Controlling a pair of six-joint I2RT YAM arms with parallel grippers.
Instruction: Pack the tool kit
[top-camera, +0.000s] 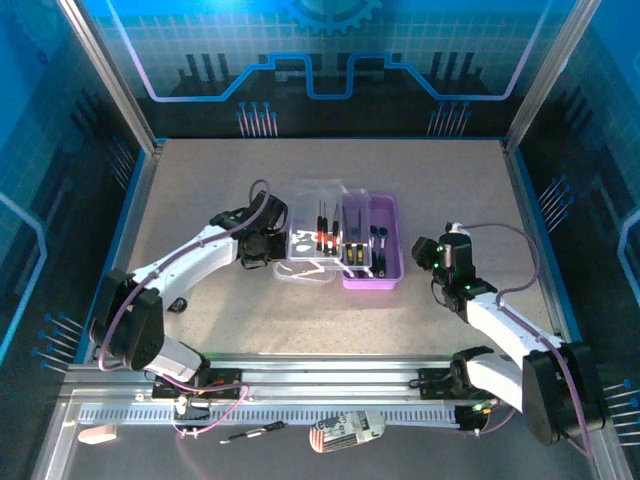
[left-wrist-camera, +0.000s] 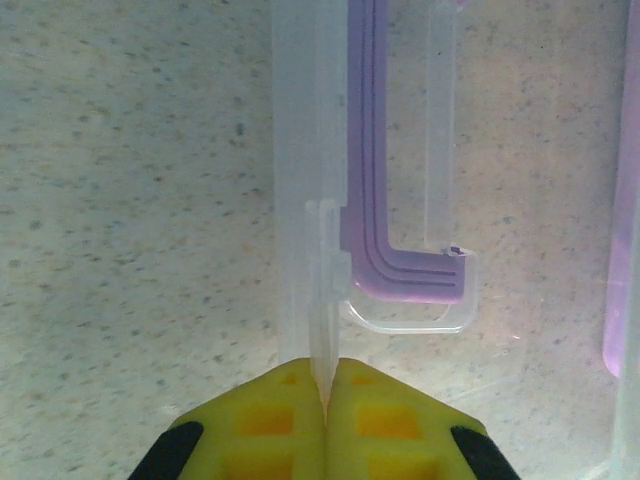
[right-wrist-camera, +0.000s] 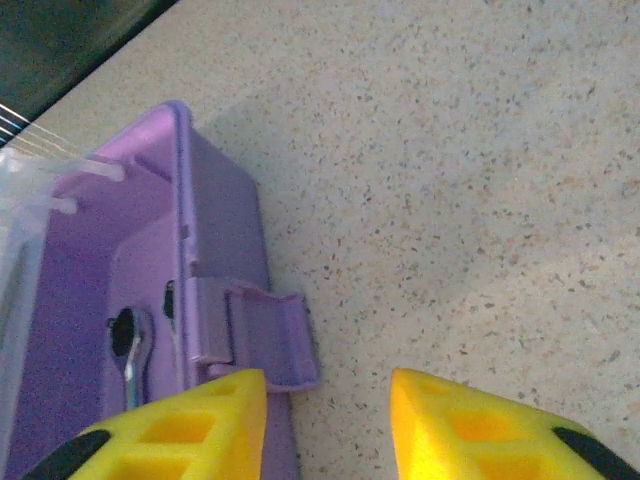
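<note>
**Current state**
Small rectangular purple plastic tool kit (top-camera: 386, 262) sits open mid speckled worktop (top-camera: 300, 320). Thin clear lid wall (left-wrist-camera: 298, 200) clamped in closed left claw (left-wrist-camera: 322, 395). The right claw (right-wrist-camera: 328, 405) gapes beside purple latch (right-wrist-camera: 265, 335), pads cropped. Its screwdrivers (top-camera: 325, 235) tiny, handles barely resolvable.

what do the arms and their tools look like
Both the left arm and right arm have white links, black joints and a thin purple cable looping alongside. The left tool and right tool have chunky yellow fingers with square grid recesses and black outer edges.
</note>
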